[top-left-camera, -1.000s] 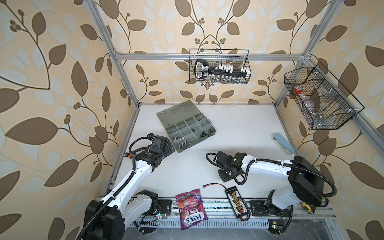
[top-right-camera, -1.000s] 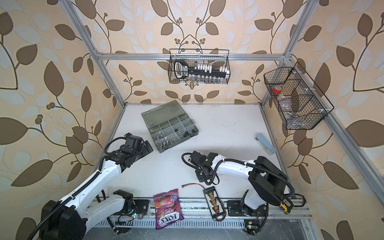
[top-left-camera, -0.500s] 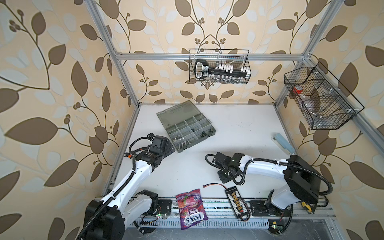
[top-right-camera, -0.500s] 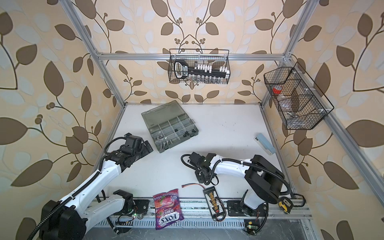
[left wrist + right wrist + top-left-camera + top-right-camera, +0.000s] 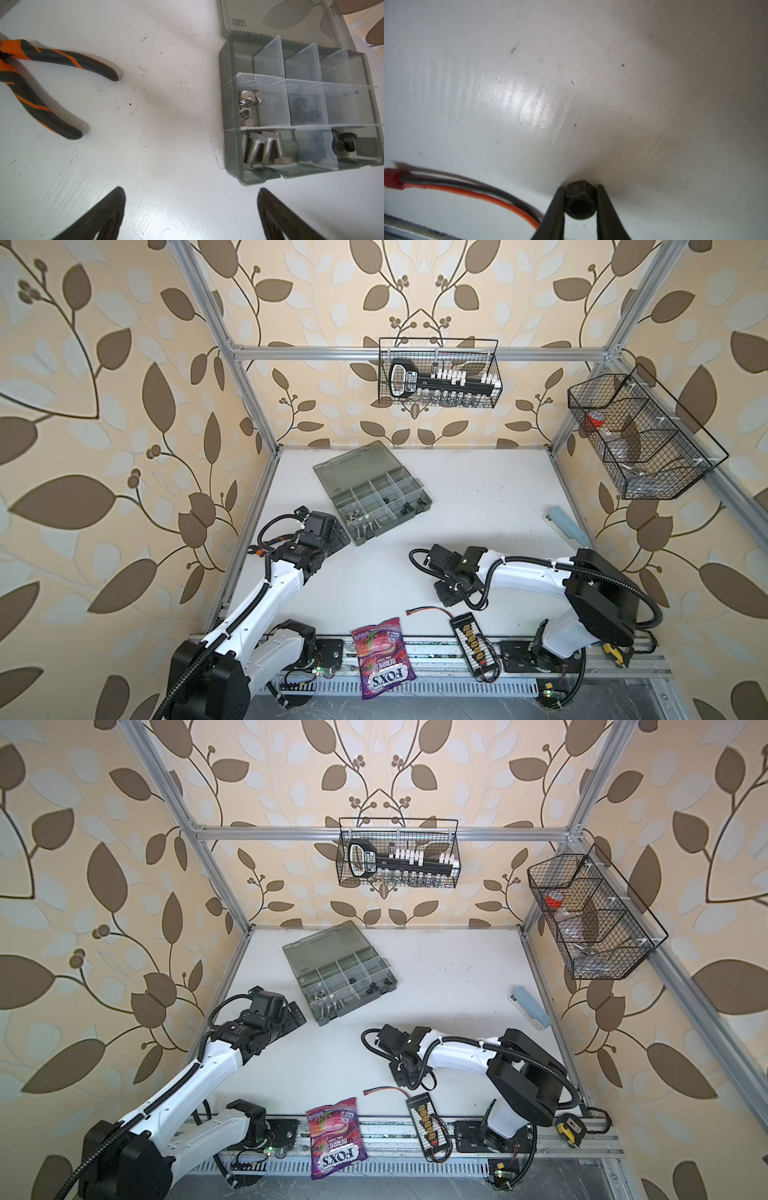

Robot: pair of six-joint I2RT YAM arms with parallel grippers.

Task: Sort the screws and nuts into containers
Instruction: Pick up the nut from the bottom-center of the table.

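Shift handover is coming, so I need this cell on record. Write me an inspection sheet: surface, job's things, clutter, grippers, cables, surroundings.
Surface: white table, scuffed and scratched.
Job's things: organizer case lies open; silver nuts, silver screws, black nuts and black screws sit in separate compartments; one stray nut, black, is outside the case.
Clutter: pliers, candy bag, connector board, blue-grey block, tape measure.
Grippers: left gripper open, empty, beside the case; right gripper shut on the stray nut, low at the table.
Cables: red-black lead with red plug lies close to the right gripper.
Surroundings: back basket and side basket hang on leaf-patterned walls.
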